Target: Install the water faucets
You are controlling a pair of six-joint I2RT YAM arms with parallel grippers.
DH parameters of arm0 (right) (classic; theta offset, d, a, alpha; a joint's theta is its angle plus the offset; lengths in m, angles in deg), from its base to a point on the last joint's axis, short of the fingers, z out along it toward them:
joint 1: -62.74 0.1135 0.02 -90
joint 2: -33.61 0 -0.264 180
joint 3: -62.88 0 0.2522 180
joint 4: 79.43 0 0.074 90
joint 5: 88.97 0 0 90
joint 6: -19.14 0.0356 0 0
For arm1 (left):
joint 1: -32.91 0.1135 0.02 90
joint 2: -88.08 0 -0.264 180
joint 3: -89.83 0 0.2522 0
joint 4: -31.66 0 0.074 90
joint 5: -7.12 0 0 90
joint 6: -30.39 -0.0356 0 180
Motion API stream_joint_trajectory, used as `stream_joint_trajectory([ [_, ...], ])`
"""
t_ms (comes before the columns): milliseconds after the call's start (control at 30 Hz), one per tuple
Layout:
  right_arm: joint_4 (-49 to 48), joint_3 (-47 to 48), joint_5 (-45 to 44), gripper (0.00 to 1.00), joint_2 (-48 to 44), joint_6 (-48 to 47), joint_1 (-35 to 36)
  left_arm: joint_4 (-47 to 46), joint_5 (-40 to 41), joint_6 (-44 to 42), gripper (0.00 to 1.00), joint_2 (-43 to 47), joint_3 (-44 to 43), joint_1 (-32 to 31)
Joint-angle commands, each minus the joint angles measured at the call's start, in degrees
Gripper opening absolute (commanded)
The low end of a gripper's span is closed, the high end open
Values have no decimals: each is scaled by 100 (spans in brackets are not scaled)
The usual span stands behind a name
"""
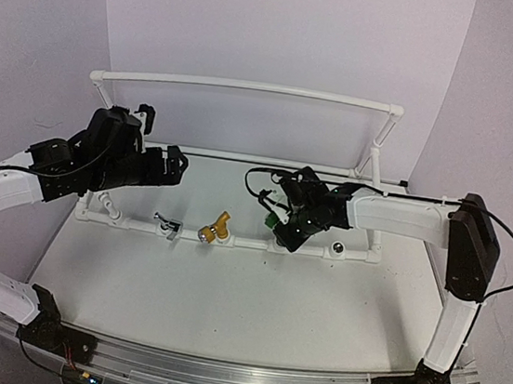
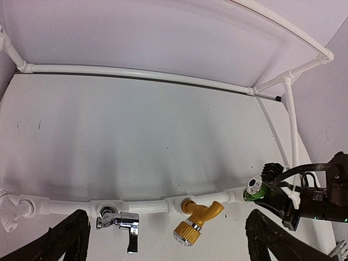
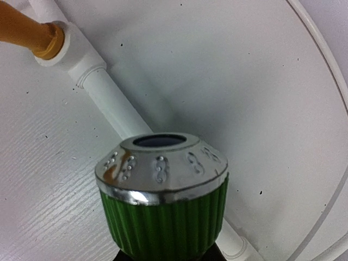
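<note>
Silver faucet [image 2: 119, 222] and brass faucet [image 2: 198, 215] sit in sockets of the front pipe [image 2: 152, 206] on the table [image 1: 223, 310]. Beside them, the right hand [image 1: 282, 225] clamps the green faucet [image 3: 163, 217] at that pipe. Farther back, the left hand [image 1: 160, 140] hovers, spread wide and empty.

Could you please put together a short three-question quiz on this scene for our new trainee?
1. True or false: the left gripper is shut.
2. Which faucet does the right gripper hold? A silver, B brass-yellow, C green.
3. How many faucets sit in the white pipe frame with no gripper on them?
Key: 1 false, it is open. 2 C, the green faucet. 3 two, the silver faucet and the brass-yellow faucet.
</note>
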Motion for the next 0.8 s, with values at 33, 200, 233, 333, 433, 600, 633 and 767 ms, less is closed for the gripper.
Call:
stream_joint_trajectory([
  [33,371,-343,-174,0,12,1025,-102,-264,185,-5,100,123,35,12],
  [200,307,-393,-267,0,-34,1372,-65,-311,216,17,100,100,50,12],
  [233,298,-393,-323,0,-45,1535,-37,-318,223,23,100,97,56,12],
  [333,292,-384,-572,0,-63,1894,98,-330,243,40,100,76,64,12],
  [433,328,-371,-819,0,-51,2191,250,-349,259,50,100,51,59,12],
  [600,564,-209,-930,0,56,2721,274,-365,278,77,100,26,60,12],
  [633,658,-168,-943,0,86,2819,274,-368,285,87,100,28,61,12],
  [767,861,-50,-872,0,140,3184,276,-374,306,123,100,49,82,11],
])
